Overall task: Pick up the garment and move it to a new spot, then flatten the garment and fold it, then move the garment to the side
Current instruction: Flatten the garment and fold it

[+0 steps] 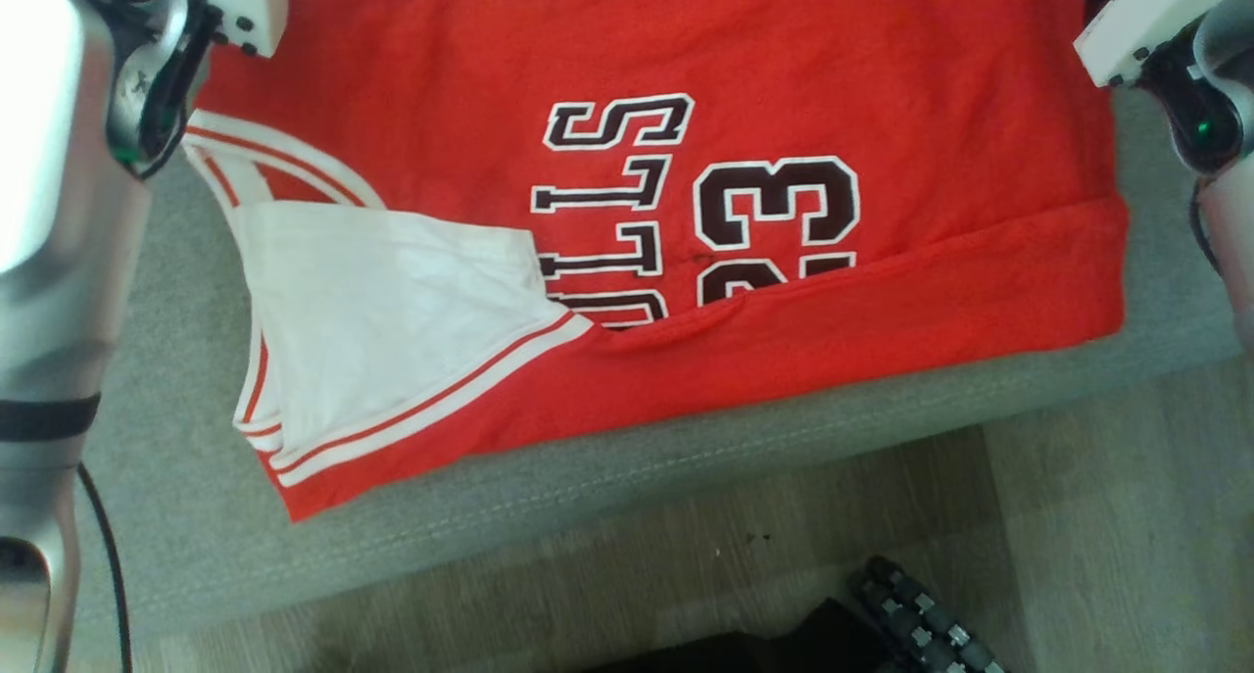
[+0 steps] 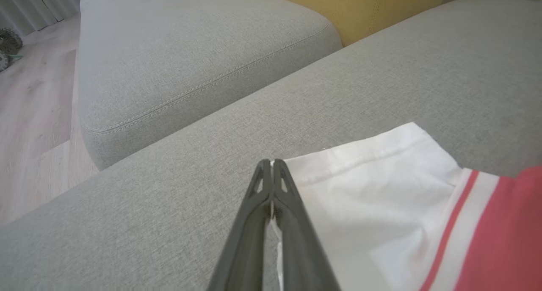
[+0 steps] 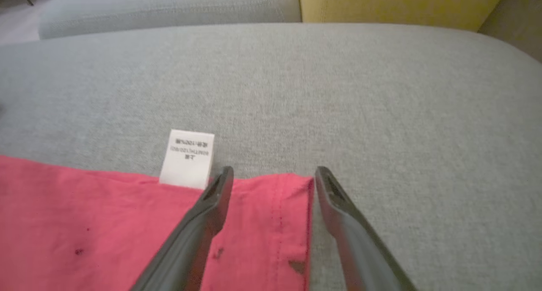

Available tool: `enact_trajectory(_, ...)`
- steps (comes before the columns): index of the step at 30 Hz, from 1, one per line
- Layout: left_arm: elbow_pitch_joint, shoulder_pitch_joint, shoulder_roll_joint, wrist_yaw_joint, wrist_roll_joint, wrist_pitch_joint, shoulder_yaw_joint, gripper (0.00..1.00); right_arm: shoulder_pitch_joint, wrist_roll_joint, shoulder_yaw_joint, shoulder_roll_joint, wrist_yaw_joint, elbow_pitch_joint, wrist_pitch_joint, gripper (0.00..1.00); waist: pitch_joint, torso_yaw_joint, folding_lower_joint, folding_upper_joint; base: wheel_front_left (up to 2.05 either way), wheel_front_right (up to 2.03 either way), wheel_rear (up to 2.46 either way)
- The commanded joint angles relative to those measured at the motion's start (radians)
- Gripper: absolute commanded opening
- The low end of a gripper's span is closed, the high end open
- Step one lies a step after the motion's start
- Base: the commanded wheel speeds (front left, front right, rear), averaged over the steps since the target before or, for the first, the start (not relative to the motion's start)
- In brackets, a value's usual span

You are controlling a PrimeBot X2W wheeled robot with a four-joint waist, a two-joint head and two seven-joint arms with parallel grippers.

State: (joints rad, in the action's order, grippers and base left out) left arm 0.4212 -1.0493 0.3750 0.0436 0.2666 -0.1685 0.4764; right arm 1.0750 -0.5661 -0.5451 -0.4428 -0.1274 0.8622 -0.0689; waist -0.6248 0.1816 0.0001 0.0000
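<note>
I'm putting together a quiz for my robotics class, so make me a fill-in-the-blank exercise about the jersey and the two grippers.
1. The red jersey lies on a ____ sofa cushion.
2. The number printed on it is ____.
3. The left gripper is ____ on the jersey's white part.
4. The right gripper stands ____ over the jersey's red corner, beside a white label.
Missing words: grey; 23; shut; open.
</note>
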Motion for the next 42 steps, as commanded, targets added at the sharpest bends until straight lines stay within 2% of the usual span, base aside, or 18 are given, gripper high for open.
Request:
enact_trajectory(1,-0.047,-0.020,0.036,-0.010,0.002,-0.008,-0.024,0.00,0.012,0.013,-0.021,-0.025,-0.003,0.006,-0.001,1.00,-0.006,-0.008,-0.0001,0.0000,0.00,0.00,0.00)
enact_trajectory(13,-0.079,-0.018,0.044,-0.022,0.009,-0.021,-0.017,0.00,0.059,-0.018,-0.087,-0.016,-0.003,0.118,0.005,1.00,-0.023,-0.017,-0.0001,0.0000,0.00,0.00,0.00)
enact_trajectory(14,-0.080,-0.016,0.045,-0.023,0.009,-0.020,-0.016,0.00,0.059,-0.028,-0.095,-0.014,-0.003,0.120,0.001,0.01,-0.023,-0.018,-0.0001,0.0000,0.00,0.00,0.00)
enact_trajectory(25,-0.065,-0.007,0.051,-0.059,0.033,0.019,-0.046,0.00,0.103,-0.039,-0.118,-0.022,-0.003,0.171,0.149,0.00,0.000,-0.021,-0.0001,0.0000,0.00,0.00,0.00)
enact_trajectory(35,-0.031,-0.052,0.019,-0.114,0.033,0.145,-0.079,0.00,0.167,0.006,-0.086,0.006,-0.003,0.288,0.293,0.00,0.012,-0.029,-0.0001,0.0000,0.00,0.00,0.00)
enact_trajectory(42,0.022,-0.039,0.001,-0.101,0.035,0.180,-0.053,0.00,0.149,0.020,-0.086,0.051,-0.003,0.323,0.320,0.00,0.030,-0.029,-0.0001,0.0000,0.00,0.00,0.00)
